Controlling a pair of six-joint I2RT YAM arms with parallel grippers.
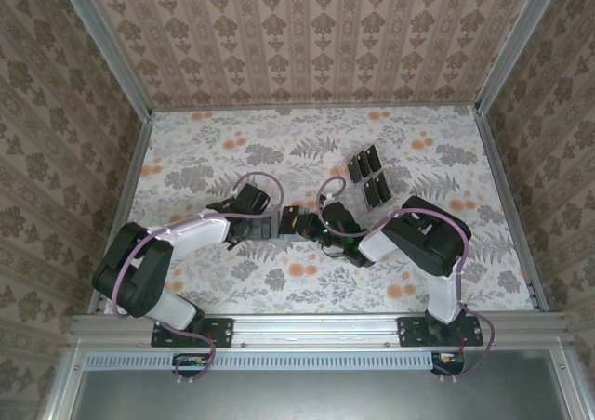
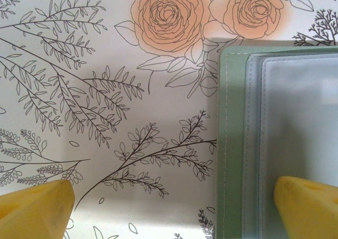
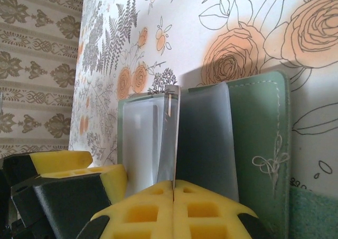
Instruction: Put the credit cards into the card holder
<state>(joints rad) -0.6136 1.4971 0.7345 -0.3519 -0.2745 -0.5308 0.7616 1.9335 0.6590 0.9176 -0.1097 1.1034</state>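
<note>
Find the flat grey-green folding wallet with pale grey plastic sleeves (image 2: 232, 144) lying open on the flower-printed table (image 1: 232, 141), between the two arms. Note the left gripper (image 2: 171, 210) spread as wide as it goes and holding nothing: one yellow foam fingertip (image 2: 306, 207) over the inner sleeve, the other over bare table beside the stitched edge. Note the right gripper (image 3: 173, 189) closed tight on a thin grey sheet (image 3: 170, 138) standing on edge above the open wallet; hard to say whether a sleeve leaf or a card seen edge-on. See five small glossy black rectangular cards (image 1: 368, 176) clustered in rows of three and two, farther back and to the right, well apart from the wallet.

For a clean step, probably best to press the left fingertip onto the sleeves and pin the wallet. Keep the pinched sheet square to the pocket mouth. Move slowly, without twisting, lest the wallet drag or fold shut.

Read the cards' long sides as running away from the arms, somewhat askew. Read the pinched sheet as upright, its long edge stretching from the right fingers toward the wallet's far edge.
</note>
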